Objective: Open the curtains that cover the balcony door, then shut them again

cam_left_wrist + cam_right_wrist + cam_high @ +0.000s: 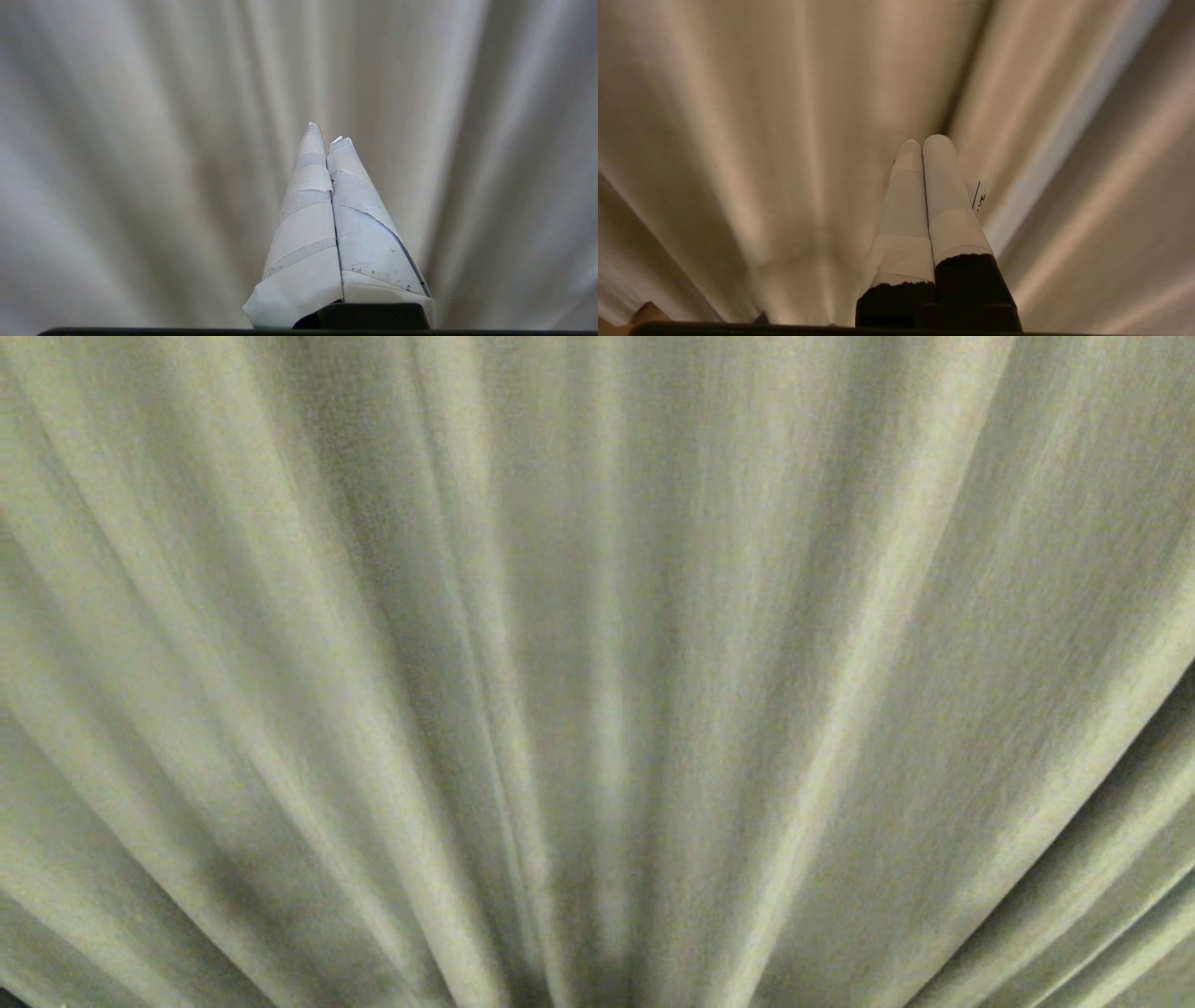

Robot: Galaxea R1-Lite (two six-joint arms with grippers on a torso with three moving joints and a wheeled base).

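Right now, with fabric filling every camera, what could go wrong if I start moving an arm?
1. The curtains fill the head view; no door, floor or arm shows, so any move is blind.
2. Both end effectors, left and right, are shut and hold no cloth; a sweep may slide over the pleats without moving them.
3. Both point close into the folds, so a push could snag fabric and tug the hanging.

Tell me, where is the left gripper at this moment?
The left gripper appears only in the left wrist view, shut and empty, pointing at the pleated curtains in front of it. The head view shows only curtain fabric, no arm.
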